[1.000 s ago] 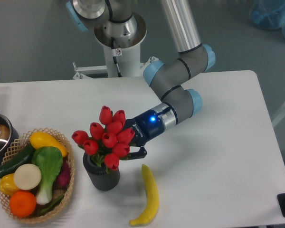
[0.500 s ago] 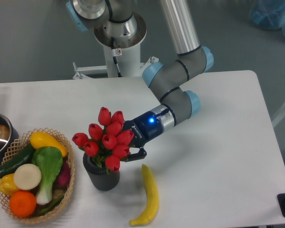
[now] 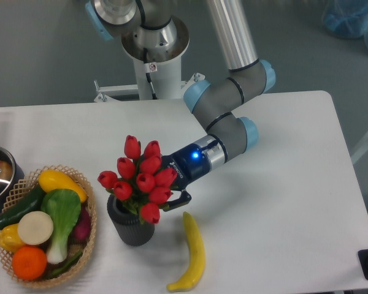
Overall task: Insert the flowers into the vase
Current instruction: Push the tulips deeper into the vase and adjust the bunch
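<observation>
flowers (image 3: 141, 180) – buds up-left, stems in vase (image 3: 132, 227) | gripper (image 3: 170, 195) – grip unclear

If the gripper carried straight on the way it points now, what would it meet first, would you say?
The gripper points left and downward, at the bunch of red tulip buds standing in the dark grey ribbed vase. Beyond them probably the woven wicker basket, though depth is unclear.

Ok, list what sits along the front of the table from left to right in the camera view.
Wicker basket of vegetables → dark vase with the red tulips → yellow banana.
</observation>
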Motion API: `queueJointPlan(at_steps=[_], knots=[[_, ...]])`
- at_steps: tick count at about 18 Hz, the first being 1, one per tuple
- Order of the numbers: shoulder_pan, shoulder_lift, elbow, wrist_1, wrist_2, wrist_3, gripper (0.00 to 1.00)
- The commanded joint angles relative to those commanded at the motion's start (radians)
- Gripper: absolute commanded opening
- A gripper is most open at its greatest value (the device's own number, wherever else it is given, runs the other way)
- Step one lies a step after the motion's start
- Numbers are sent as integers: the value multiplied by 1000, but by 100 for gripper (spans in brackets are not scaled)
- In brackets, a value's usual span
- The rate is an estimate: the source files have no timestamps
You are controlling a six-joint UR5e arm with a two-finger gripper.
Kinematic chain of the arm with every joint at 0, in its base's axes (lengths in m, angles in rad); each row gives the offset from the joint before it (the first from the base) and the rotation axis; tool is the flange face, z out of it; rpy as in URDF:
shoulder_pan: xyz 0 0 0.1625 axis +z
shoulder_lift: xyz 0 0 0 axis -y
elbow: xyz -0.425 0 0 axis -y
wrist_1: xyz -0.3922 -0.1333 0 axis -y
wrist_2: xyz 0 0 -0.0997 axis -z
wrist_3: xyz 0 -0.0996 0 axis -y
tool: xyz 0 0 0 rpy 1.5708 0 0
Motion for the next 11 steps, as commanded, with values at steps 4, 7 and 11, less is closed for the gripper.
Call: queueJointPlan(at_steps=[4,7,11], knots=[[-3,2,-2,0,0,5,79],[-6,5,-2,0,2,5,89],[-8,11,-9,0,5,5,99]])
